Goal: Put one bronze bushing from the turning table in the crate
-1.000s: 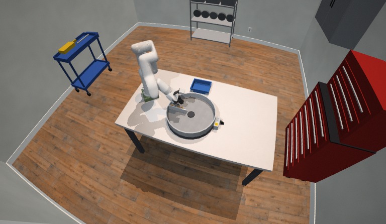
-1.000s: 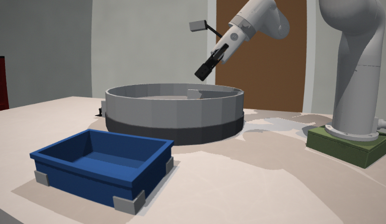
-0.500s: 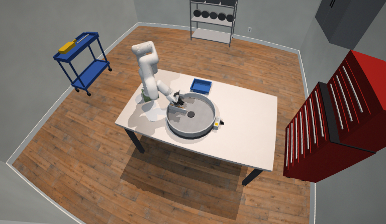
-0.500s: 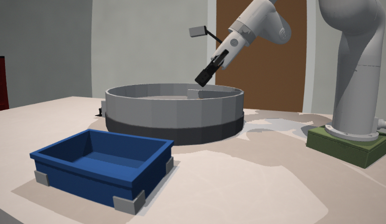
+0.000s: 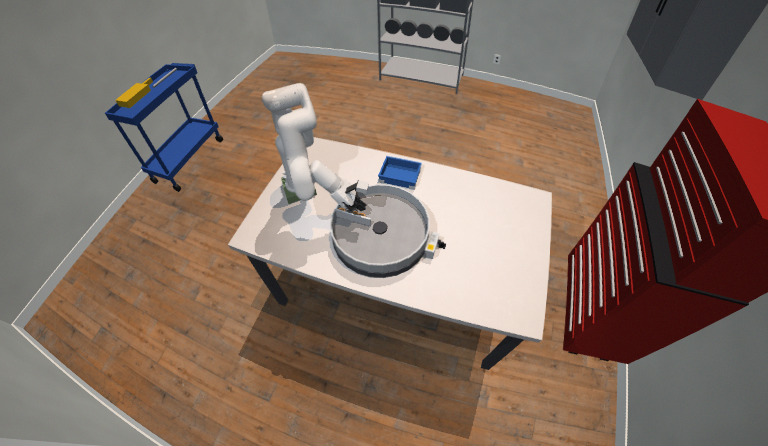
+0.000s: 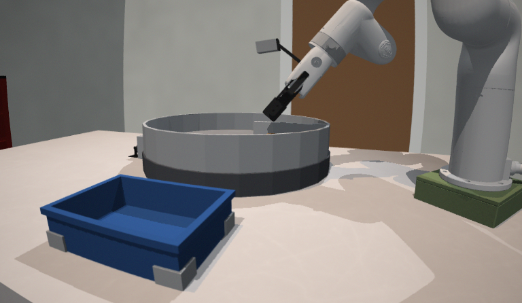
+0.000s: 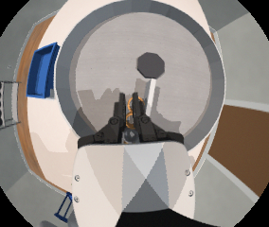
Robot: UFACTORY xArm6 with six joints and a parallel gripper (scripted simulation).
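Note:
The grey round turning table (image 5: 379,229) stands on the white work table and also shows in the side view (image 6: 235,146). Small bronze bushings (image 5: 357,211) lie at its left rim beside a pale divider bar (image 5: 353,219); from the side the wall hides them. My gripper (image 5: 354,200) (image 6: 273,110) hangs tilted just above that rim. In the wrist view its fingers stand a narrow gap apart, open and empty, and bronze bushings (image 7: 134,106) show on the table in the gap below. The blue crate (image 5: 400,170) (image 6: 138,223) is empty.
A dark hub (image 5: 379,226) marks the turning table's centre. A small control box (image 5: 434,243) sits at its right side. My arm's green base (image 6: 471,198) stands on the work table's left end. A blue cart (image 5: 164,124), a shelf and a red tool cabinet (image 5: 668,237) stand away from the work table.

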